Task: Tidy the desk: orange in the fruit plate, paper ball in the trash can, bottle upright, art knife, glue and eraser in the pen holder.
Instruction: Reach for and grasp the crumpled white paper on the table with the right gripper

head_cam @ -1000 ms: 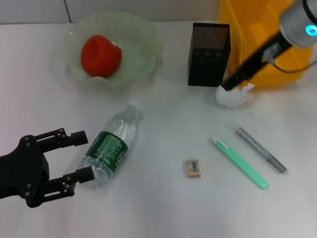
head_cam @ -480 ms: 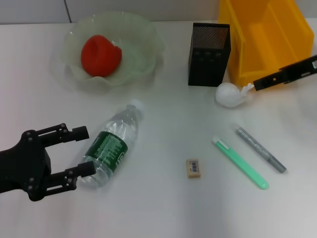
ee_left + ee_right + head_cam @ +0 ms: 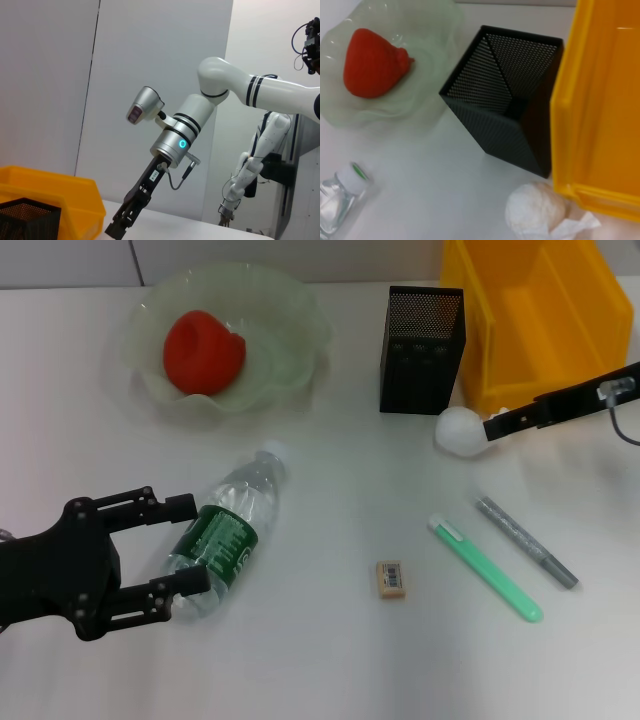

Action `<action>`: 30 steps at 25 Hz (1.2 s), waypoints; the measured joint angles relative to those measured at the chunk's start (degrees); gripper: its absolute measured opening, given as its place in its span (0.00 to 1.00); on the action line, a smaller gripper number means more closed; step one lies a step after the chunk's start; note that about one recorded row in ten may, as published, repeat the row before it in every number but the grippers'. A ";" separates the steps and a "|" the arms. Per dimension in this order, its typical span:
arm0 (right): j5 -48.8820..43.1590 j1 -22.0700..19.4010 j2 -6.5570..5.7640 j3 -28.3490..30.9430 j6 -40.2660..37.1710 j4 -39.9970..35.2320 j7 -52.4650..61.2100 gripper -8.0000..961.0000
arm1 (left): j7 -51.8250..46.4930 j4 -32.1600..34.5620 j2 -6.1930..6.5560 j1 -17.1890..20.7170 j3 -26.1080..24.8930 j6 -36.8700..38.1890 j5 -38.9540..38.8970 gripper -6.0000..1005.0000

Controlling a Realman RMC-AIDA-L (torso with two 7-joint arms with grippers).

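Observation:
The bottle (image 3: 238, 512) lies on its side, cap (image 3: 353, 173) toward the fruit plate (image 3: 290, 310), which holds the orange (image 3: 203, 351). My left gripper (image 3: 190, 542) is open, its fingers well above the table. The paper ball (image 3: 459, 430) rests in front of the trash can (image 3: 530, 310), beside the pen holder (image 3: 421, 335). My right gripper (image 3: 495, 424) reaches in from the right, its tip at the ball's tail. The eraser (image 3: 391, 578) lies mid-table. A green stick (image 3: 485, 568) and a grey one (image 3: 525, 540) lie nearby; which is the art knife and which the glue is unclear.
The right wrist view shows the paper ball (image 3: 536, 212) against the trash can's corner (image 3: 570, 185) and close to the pen holder (image 3: 505, 100). The white tabletop (image 3: 330, 480) lies between the bottle and the eraser.
My left gripper slid right, well above the table. The right arm swung out to the right and low, then its tip came back to the paper ball.

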 joint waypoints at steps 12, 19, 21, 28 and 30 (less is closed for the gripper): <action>0.05 4.07 0.02 -0.47 9.06 11.52 0.79 0.81 | 0.39 -0.03 -0.40 -0.06 -0.35 -0.47 1.66 0.66; 1.79 4.63 0.06 -2.72 13.63 15.71 0.59 0.78 | 0.41 -0.08 -0.56 0.06 -0.35 -0.44 1.67 0.66; 2.19 4.77 0.08 -3.34 14.72 16.64 0.57 0.77 | 0.41 -0.08 -0.56 0.06 -0.35 -0.44 1.67 0.66; 3.08 4.86 0.13 -4.78 16.68 18.18 0.59 0.74 | 0.41 -0.11 -0.60 0.30 -0.34 -0.44 1.66 0.66; 3.10 4.90 0.14 -5.32 16.71 18.25 0.54 0.73 | 0.41 -0.11 -0.63 0.31 -0.31 -0.44 1.66 0.66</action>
